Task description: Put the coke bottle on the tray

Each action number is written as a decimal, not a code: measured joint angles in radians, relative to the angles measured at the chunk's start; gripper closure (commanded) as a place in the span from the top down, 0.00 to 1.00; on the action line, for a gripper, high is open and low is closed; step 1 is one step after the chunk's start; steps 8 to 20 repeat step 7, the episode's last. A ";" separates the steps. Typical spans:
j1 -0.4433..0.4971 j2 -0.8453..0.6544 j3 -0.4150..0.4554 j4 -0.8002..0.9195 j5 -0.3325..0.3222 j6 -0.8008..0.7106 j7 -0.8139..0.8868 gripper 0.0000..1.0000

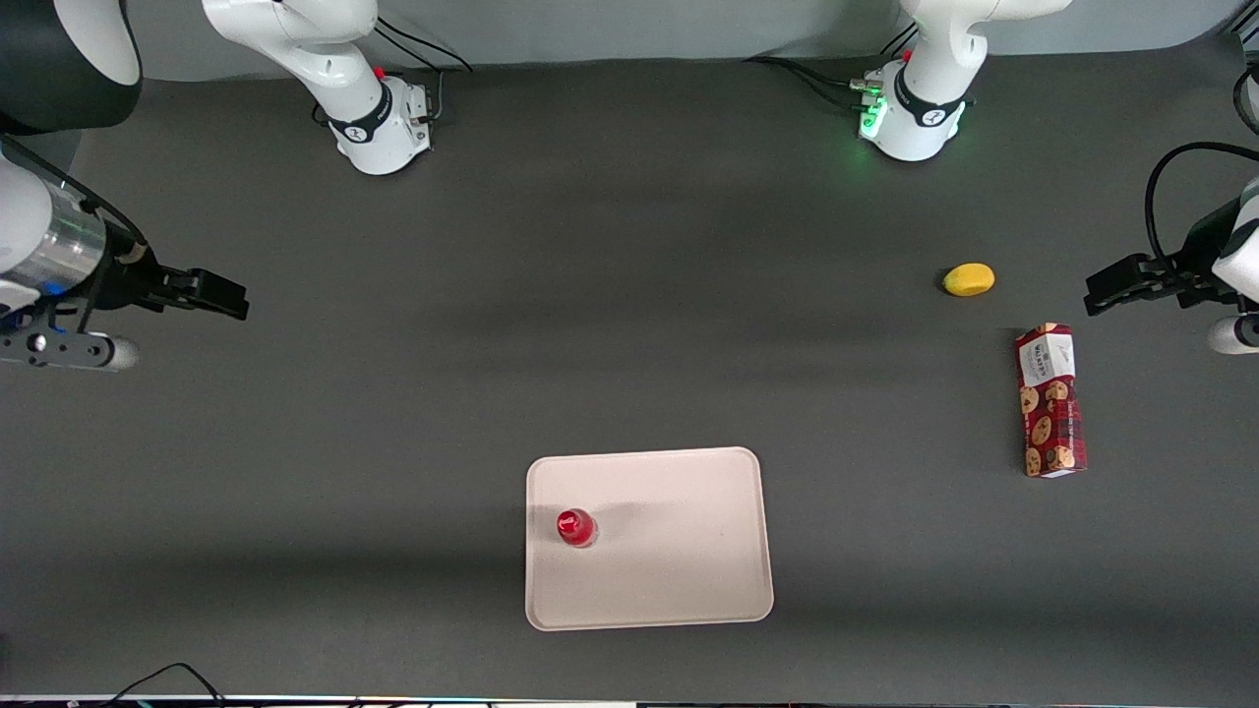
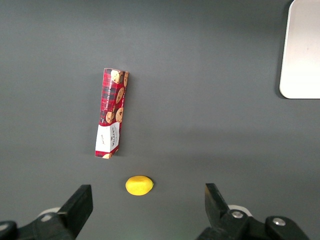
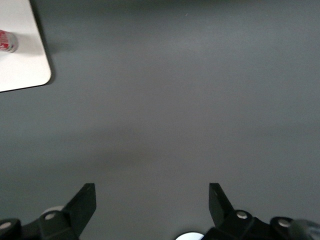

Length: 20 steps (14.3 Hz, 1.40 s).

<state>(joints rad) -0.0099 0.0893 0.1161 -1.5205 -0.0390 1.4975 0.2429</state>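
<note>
The coke bottle point(image 1: 575, 527), small and bright red with a red cap, stands upright on the pale cream tray point(image 1: 679, 560), close to the tray's edge toward the working arm's end. In the right wrist view the bottle point(image 3: 7, 41) shows on a corner of the tray point(image 3: 25, 65). My right gripper point(image 1: 221, 295) is open and empty, hanging over bare table toward the working arm's end, well apart from the tray and farther from the front camera. Its fingertips point(image 3: 86, 196) stand wide apart over the grey surface.
A long red patterned cookie box point(image 1: 1050, 400) lies toward the parked arm's end, with a yellow lemon point(image 1: 969, 279) beside it, farther from the front camera. Both also show in the left wrist view, box point(image 2: 111, 113) and lemon point(image 2: 139, 185). Dark grey mat covers the table.
</note>
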 measured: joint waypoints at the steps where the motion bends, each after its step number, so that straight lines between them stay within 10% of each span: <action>1: 0.001 -0.054 -0.012 -0.107 0.000 0.079 -0.012 1.00; 5: 0.003 -0.187 -0.027 -0.360 0.001 0.245 -0.019 1.00; 20: 0.026 -0.194 -0.062 -0.368 0.004 0.252 -0.018 1.00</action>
